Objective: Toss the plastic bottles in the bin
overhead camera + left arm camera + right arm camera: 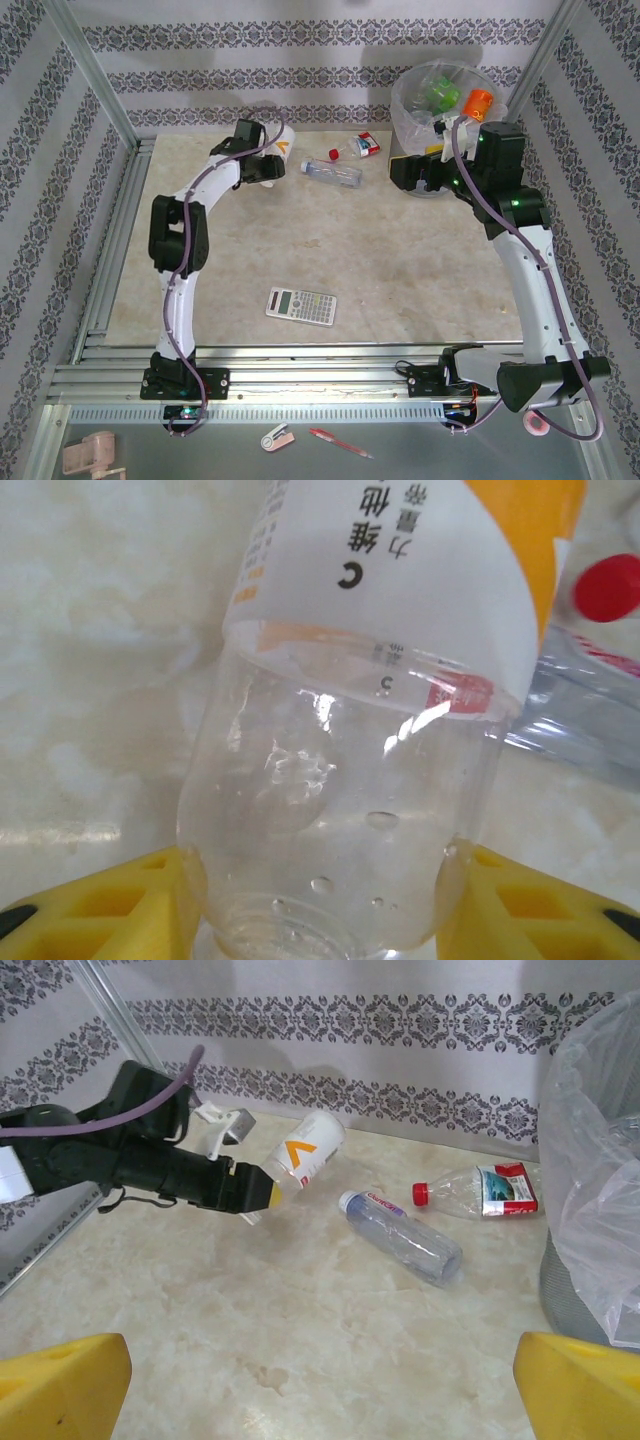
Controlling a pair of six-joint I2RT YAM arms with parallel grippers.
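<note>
Two yellow fingers (100, 905) of the left gripper (268, 165) are clamped on the clear end of a white-and-orange bottle (400, 570), which is held tilted, its labelled end pointing away from the gripper toward the back wall. Just beside it to the right, a clear bottle (333, 172) lies on its side on the desk (400, 260), and beyond that, nearer the wall, lies a red-capped bottle (358, 147) with a red label (partly flattened, by the look of it). The two are near each other but apart.

The right gripper (320, 1395) stands with its jaws spread wide and nothing between them, close beside the bin (405, 95) at the far right corner. Several bottles already sit in the bin's bag, an orange label (478, 100) showing among them. A grey calculator (301, 305) lies well apart at the near middle of the desk.
</note>
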